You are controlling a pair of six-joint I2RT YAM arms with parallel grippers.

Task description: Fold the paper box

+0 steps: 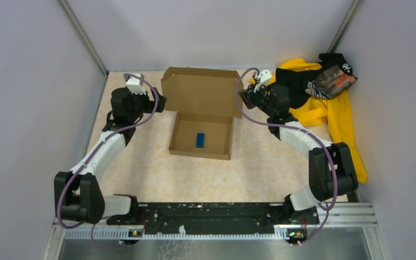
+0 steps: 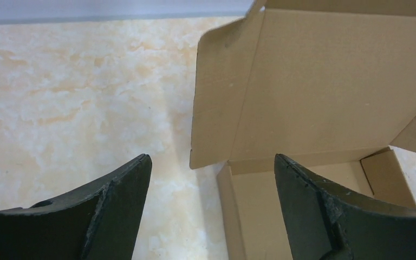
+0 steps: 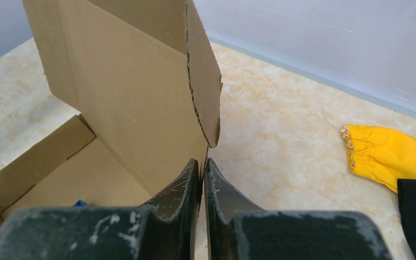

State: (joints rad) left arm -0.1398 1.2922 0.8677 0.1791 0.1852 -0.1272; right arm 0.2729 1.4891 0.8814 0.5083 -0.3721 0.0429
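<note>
**Q:** Where was the box?

**A:** The plain brown cardboard paper box (image 1: 199, 103) sat mid-table on the pale marbled table (image 1: 141, 162), toward the far half. Its shallow rectangular tray lay open on the near side. The lid stood upright along the tray's far edge, with a side flap at each end.

**Q:** Was anything inside?

**A:** A small blue block (image 1: 200, 140) lay on the tray floor, roughly at its centre.

**Q:** What was your left pincer doing?

**A:** My left pincer (image 2: 211, 160) was at the left end of the lid, its two black fingers spread wide and gripping nothing. In its wrist view, the lid's left flap and the tray's left corner showed between the fingers, beyond their tips.

**Q:** And the right one?

**A:** My right pincer (image 3: 202, 162) was at the lid's right end, its fingers pressed almost together with only a sliver between them. The lower corner of the right flap hung just past the tips. I could not tell whether any card was nipped.

**Q:** Anything else on the table?

**A:** A crumpled yellow-and-black cloth pile (image 1: 330, 108) lay at the far right, beyond my right arm and apart from the box.
</note>
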